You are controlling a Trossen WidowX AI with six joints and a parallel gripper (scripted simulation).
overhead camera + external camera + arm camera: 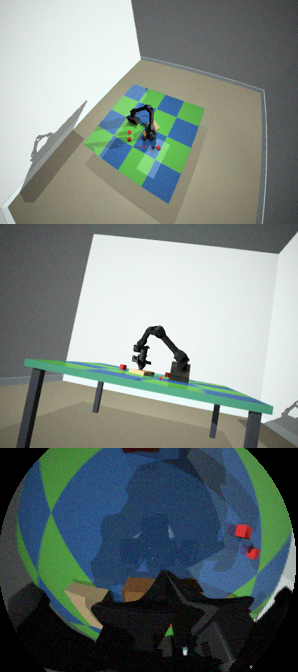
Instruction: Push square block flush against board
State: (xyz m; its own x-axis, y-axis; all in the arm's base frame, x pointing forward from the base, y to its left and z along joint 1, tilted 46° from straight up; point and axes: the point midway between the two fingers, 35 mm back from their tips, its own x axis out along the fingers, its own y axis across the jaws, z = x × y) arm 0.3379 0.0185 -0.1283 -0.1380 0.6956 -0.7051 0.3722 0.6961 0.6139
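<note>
Block (144,133) (136,588) lies near the end effector (150,137) (141,368) (165,575) — fingers together, nothing clamped.

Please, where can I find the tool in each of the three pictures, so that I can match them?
Top: the tool is a little below the picture's middle.
Exterior: below the middle, slightly left, pointing down.
Wrist: a large dark shape, low in the middle.
Shared landmark: pale wood, near the tool in all three views.
</note>
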